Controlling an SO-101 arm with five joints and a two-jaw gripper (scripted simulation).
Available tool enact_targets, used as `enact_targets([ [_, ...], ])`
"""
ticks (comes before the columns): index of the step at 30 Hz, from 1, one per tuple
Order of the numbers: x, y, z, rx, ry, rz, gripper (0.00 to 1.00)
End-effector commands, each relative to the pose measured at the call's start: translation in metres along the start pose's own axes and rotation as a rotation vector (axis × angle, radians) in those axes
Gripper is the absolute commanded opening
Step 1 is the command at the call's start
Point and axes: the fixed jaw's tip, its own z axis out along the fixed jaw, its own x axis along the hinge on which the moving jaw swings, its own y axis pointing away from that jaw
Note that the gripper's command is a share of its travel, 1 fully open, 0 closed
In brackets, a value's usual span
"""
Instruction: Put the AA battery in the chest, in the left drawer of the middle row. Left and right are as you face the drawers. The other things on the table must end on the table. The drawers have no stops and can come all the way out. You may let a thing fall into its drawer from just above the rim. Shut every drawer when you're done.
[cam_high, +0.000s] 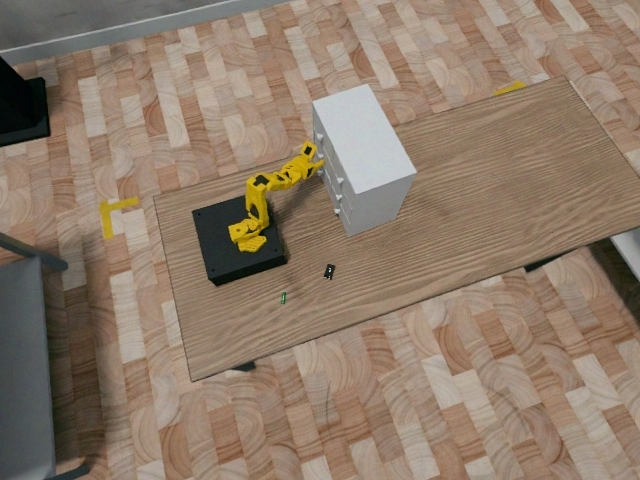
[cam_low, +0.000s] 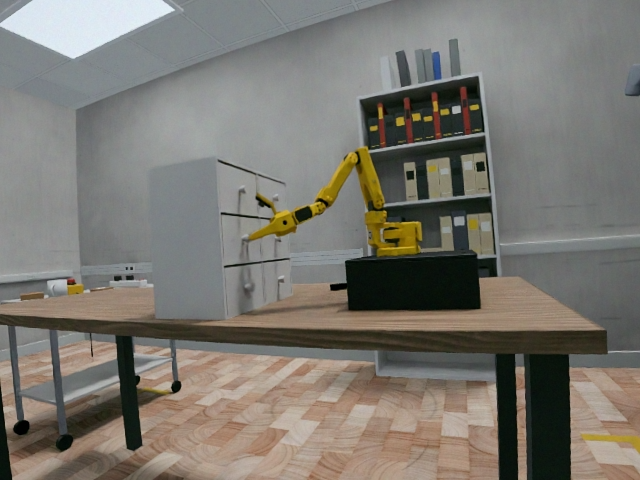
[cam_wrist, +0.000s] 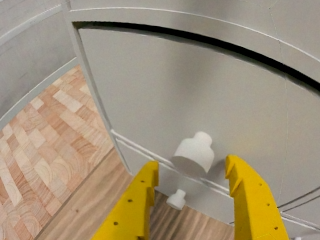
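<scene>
AA battery (cam_high: 283, 298) lying on the bench (cam_high: 465, 180) (cam_low: 336, 332) (cam_wrist: 95, 200) — well apart from the chest (cam_high: 364, 139) (cam_low: 186, 237) (cam_wrist: 165, 14).
I have the gripper (cam_high: 316, 155) (cam_low: 252, 218) (cam_wrist: 192, 163) at the middle row's left drawer (cam_low: 232, 250) (cam_wrist: 140, 80), its fingers parted around the white knob (cam_low: 245, 238) (cam_wrist: 194, 152) — unclenched, grasping nothing.

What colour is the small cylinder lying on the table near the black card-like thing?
Green, best in the top view.
</scene>
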Motion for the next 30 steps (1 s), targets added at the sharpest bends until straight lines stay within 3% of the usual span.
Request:
enact_targets([
  [1,0.001,0.005,-0.008,-0.017,-0.007,-0.008,0.21],
  [19,0.012,0.023,-0.038,-0.079,-0.006,-0.040,0.21],
  [30,0.013,0.023,-0.039,-0.079,0.007,-0.041,0.21],
])
